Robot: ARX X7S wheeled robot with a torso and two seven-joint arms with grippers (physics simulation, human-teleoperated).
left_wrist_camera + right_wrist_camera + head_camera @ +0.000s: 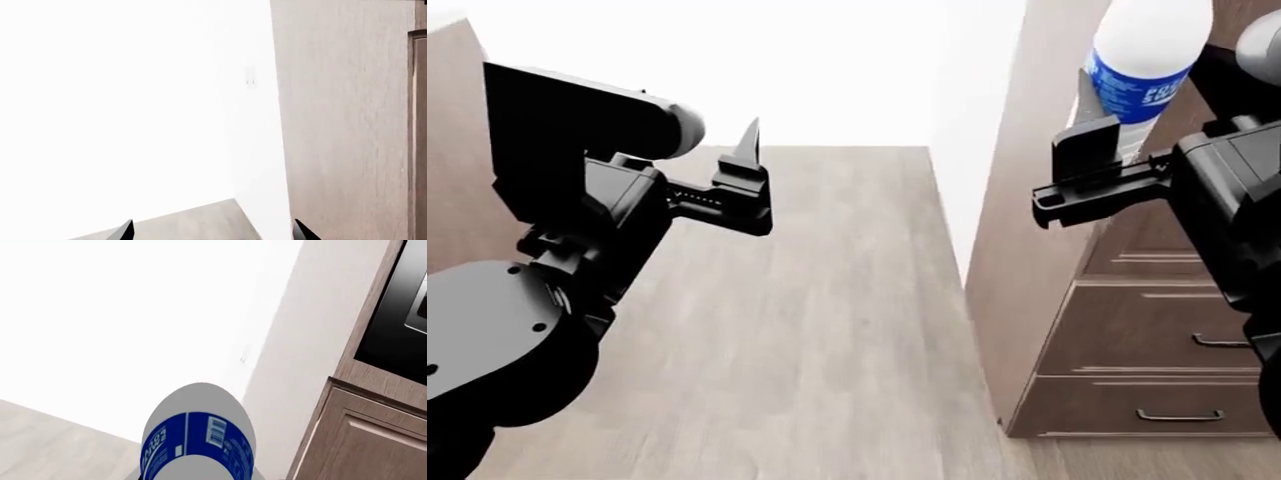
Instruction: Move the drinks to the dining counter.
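We see the clear plastic bottle with blue label [1141, 60] held up in the air at the right of the head view, in front of a tall brown wood cabinet [1034, 230], well above the wood floor [827, 330]. The right gripper [1101, 165] has its fingers clamped on the bottle's lower part, and the bottle rises upright above them, tilted slightly. From the right wrist view the bottle [197, 440] fills the lower middle, its blue label facing us, with a white wall behind and a dark built-in appliance [400, 310] set in the cabinet. Below the right arm we see drawers with dark handles [1181, 415]. The left gripper [745, 185] hangs over the floor, empty, its fingers [123, 231] standing apart, pointed toward the white wall [133, 100].
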